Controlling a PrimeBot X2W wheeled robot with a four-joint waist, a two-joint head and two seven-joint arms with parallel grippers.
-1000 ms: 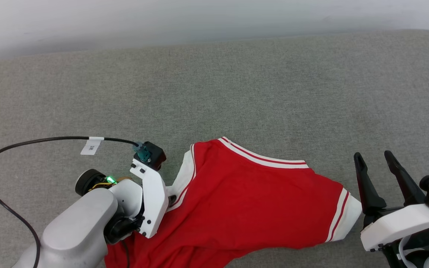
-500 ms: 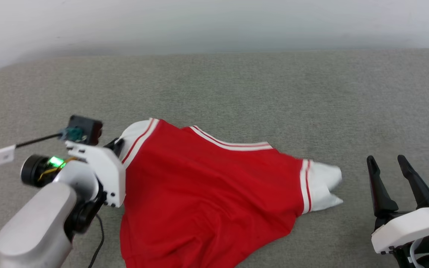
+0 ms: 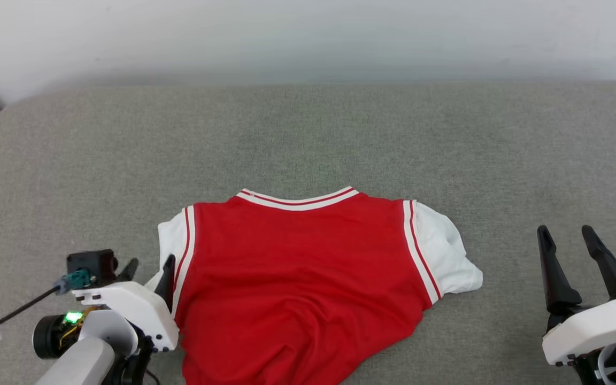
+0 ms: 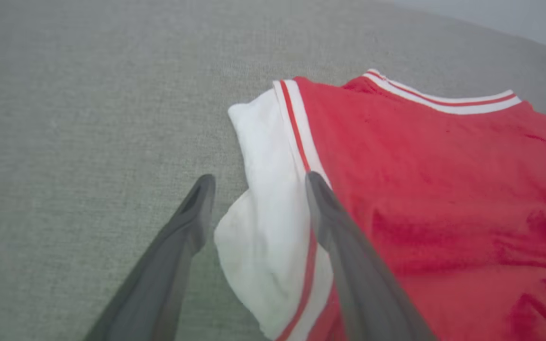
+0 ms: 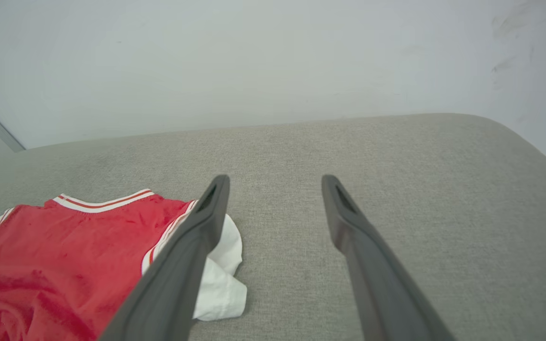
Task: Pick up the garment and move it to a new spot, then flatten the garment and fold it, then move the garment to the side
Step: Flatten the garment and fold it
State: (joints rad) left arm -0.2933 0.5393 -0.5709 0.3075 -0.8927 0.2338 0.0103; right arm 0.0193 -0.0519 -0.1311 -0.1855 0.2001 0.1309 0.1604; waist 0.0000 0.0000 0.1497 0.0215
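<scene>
The garment (image 3: 297,256) lies spread on the grey cushion, plain red face up, its striped collar toward the far edge and a white sleeve on each side. My left gripper (image 3: 150,264) is at the lower left, open, its fingers straddling the garment's left white sleeve (image 4: 263,222) without closing on it. In the left wrist view the garment (image 4: 443,189) shows shallow wrinkles. My right gripper (image 3: 566,232) stands open and holds nothing, high above bare cushion a little right of the crumpled right sleeve (image 5: 221,274). The garment's lower hem runs out of the head view.
The grey cushion (image 3: 308,133) stretches wide beyond and beside the shirt, with rounded far corners. A pale wall (image 3: 308,32) rises behind its far edge. A black cable (image 3: 24,307) with a white tag trails from my left wrist at the lower left.
The head camera has shifted. My left gripper, shut on the left sleeve half a second ago, has let go and stands open. The garment has gone from skewed to squarer and flatter.
</scene>
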